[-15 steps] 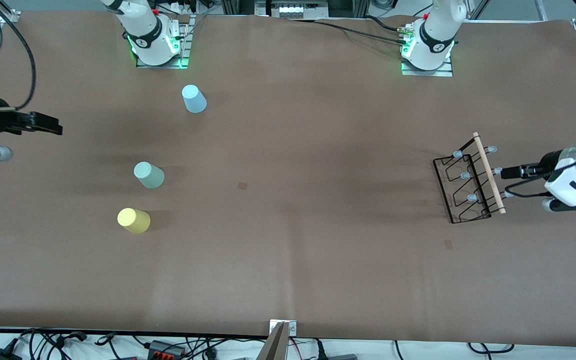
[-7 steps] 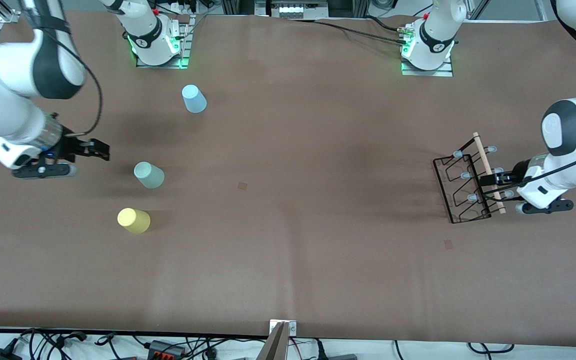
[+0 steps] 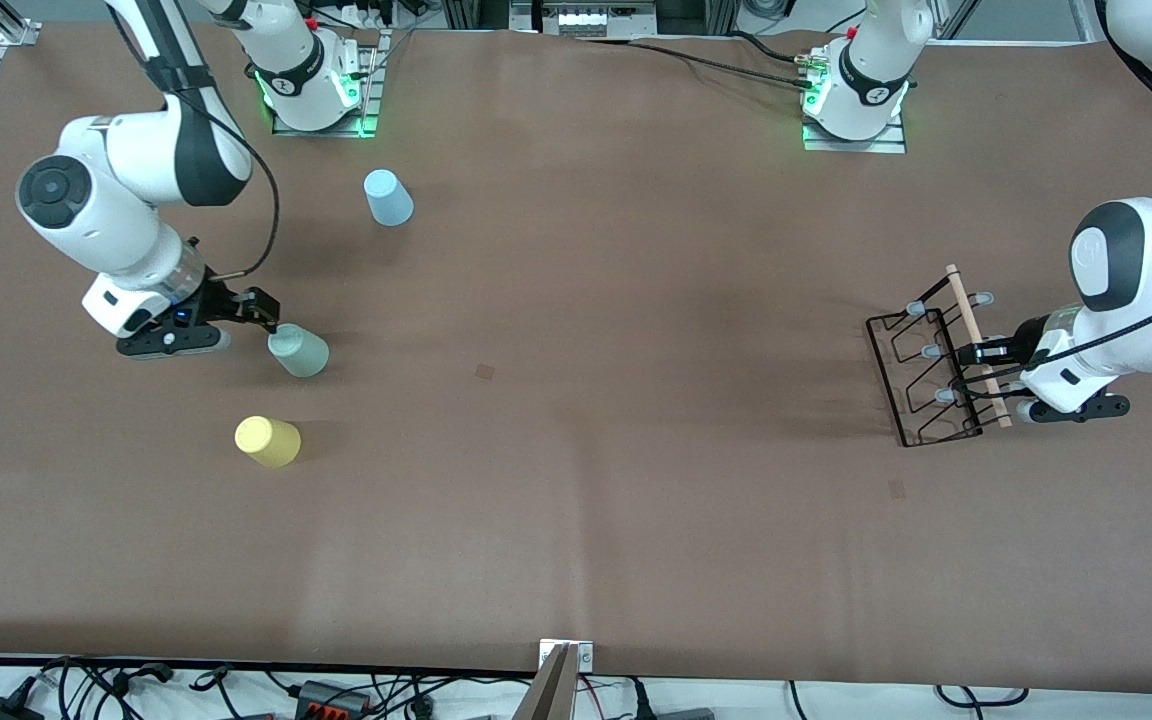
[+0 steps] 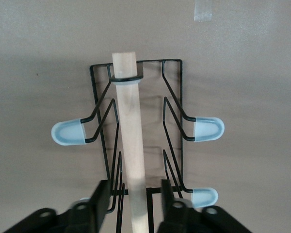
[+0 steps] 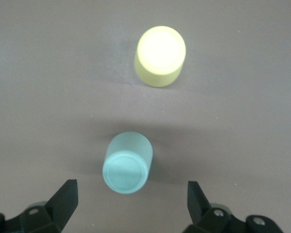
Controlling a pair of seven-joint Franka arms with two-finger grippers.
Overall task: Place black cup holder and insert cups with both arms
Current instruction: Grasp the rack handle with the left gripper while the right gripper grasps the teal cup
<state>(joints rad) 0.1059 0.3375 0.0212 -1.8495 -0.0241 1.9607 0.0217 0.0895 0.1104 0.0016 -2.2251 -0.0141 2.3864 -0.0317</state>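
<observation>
The left gripper (image 3: 976,368) sits low at the black cup holder (image 3: 926,370), its two black fingers (image 4: 101,199) half open either side of the wooden dowel handle (image 4: 131,145), a gap showing on both sides, nothing clamped. Its forearm runs out nearly level toward the left arm's end of the table, the white elbow bulging up above it. The rack itself stands on the brown table (image 3: 636,500) at that same end, pale blue tips (image 4: 67,132) poking out sideways from the wire frame. Over at the right arm's end, the right gripper (image 3: 264,312) hangs low just beside the mint green cup (image 3: 298,351), fingers (image 5: 63,196) splayed wide open and empty, the cup lying between their lines in the right wrist view but not reached by them. That arm bends sharply, big white elbow raised, wrist angled down toward the cup. The yellow cup (image 3: 268,441) stands nearer the front camera than the mint one; the light blue cup (image 3: 388,198) stands farther back, near another white arm at the far edge. All three cups rest upside down, well apart from the rack.
</observation>
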